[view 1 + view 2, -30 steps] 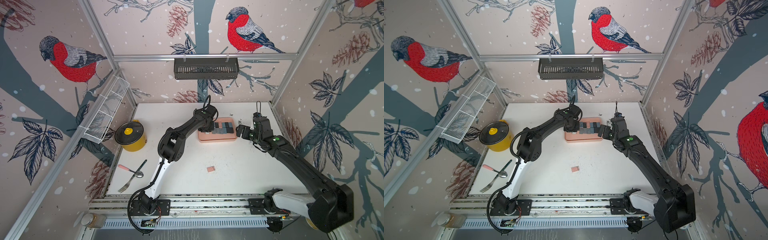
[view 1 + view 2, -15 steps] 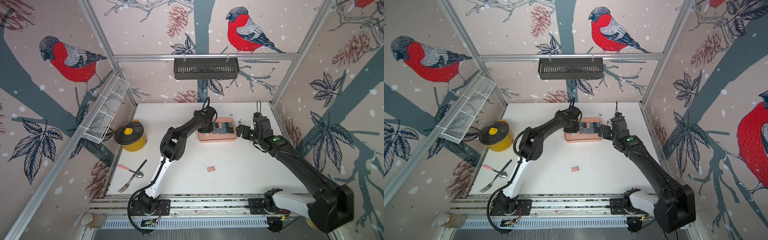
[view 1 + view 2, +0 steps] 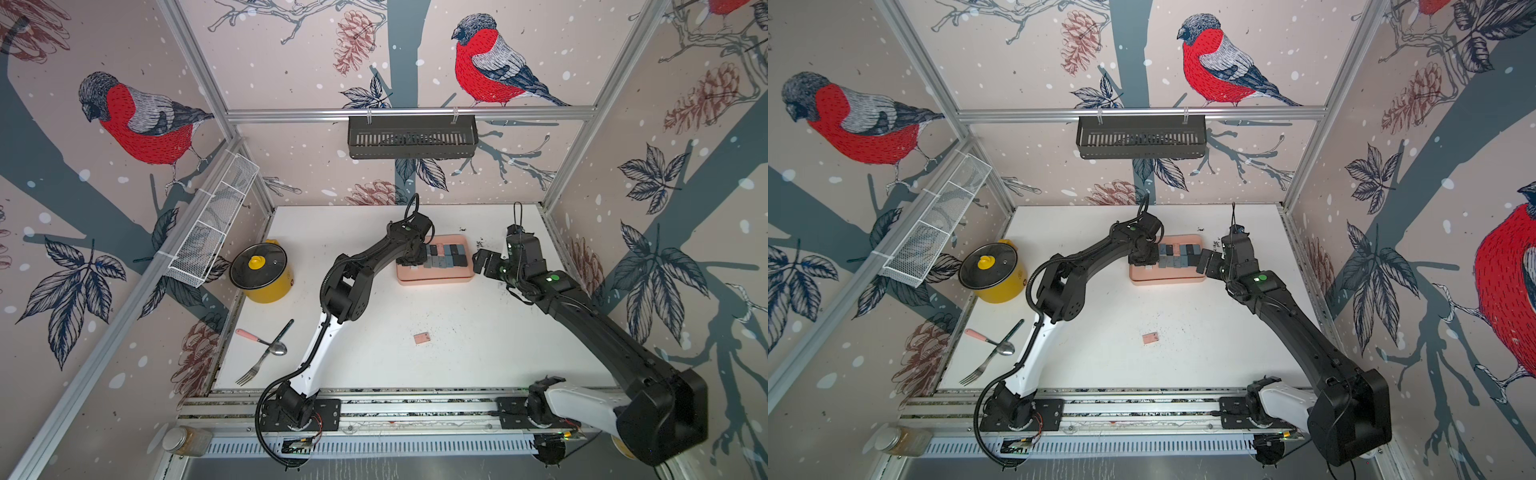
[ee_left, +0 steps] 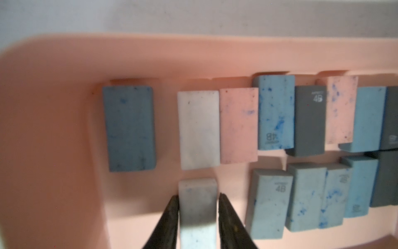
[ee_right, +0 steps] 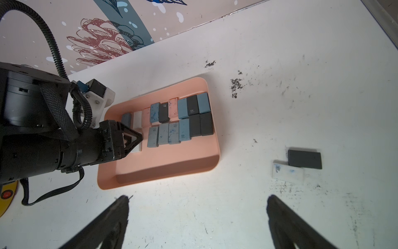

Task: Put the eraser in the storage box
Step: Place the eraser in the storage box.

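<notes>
White rubber is seen between the jaws of the left gripper (image 4: pixel 198 195). The eraser (image 4: pixel 197 215) is inside the storage box (image 4: pixel 53 112), at the end of the row on the robot's side, in line with a second white block (image 4: pixel 198 129) in the far row. Both black fingers (image 4: pixel 170 222) are laid against its long flanks; whether it is pinched or only touched cannot be told. The right gripper (image 5: pixel 198 197) is held spread wide over the table (image 5: pixel 280 64), beside the box, with nothing in it.

The step in hand is judged to be the release. It would be done well if the jaws were parted evenly and only a little (a grey-blue neighbour (image 4: pixel 268 202) stands near on one side). The gripper should then be drawn straight up, so that the eraser is not dragged or tipped.

The eraser's long axis is set along the line of the fingers, parallel to its neighbours' and across the box's long side. One short end is pointed at the far row; the other is out of view. Whether it is lying quite flat cannot be told.
</notes>
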### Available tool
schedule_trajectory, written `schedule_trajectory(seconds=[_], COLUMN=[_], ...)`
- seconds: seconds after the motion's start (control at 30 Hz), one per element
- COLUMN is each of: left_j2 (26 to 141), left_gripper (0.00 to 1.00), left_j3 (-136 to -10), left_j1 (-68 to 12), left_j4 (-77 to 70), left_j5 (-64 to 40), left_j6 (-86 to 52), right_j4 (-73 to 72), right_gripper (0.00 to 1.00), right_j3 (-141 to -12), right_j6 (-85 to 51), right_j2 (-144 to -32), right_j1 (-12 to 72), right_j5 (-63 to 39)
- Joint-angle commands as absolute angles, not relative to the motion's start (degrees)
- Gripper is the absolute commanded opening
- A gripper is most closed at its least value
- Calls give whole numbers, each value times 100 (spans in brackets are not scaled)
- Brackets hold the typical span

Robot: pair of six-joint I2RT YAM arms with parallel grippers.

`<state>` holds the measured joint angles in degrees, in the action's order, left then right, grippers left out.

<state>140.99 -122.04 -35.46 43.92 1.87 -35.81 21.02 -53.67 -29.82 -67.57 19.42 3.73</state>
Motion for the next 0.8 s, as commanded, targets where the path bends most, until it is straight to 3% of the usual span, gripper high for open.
schedule_trajectory(seconds=[0.0, 0.53, 0.77], left_j2=[13989, 13547, 13300], left_gripper=[34, 39, 51], left_j3=[-12141, -11678, -11448], left_j1=[-3541, -3533, -3511], left_j4=[4403, 4071, 3880], left_j5=[260, 233, 164], left_j6=[-3713, -3762, -3763], right_j4=[2171, 2158, 2110], right_gripper=[99, 99, 99], right_j3=[-5405, -5377, -5375], right_j6=[-2975, -2982, -2995], right_j2=[-6750, -6717, -6740], right_j1=[1941, 1940, 1937], right_j5=[385, 360, 307])
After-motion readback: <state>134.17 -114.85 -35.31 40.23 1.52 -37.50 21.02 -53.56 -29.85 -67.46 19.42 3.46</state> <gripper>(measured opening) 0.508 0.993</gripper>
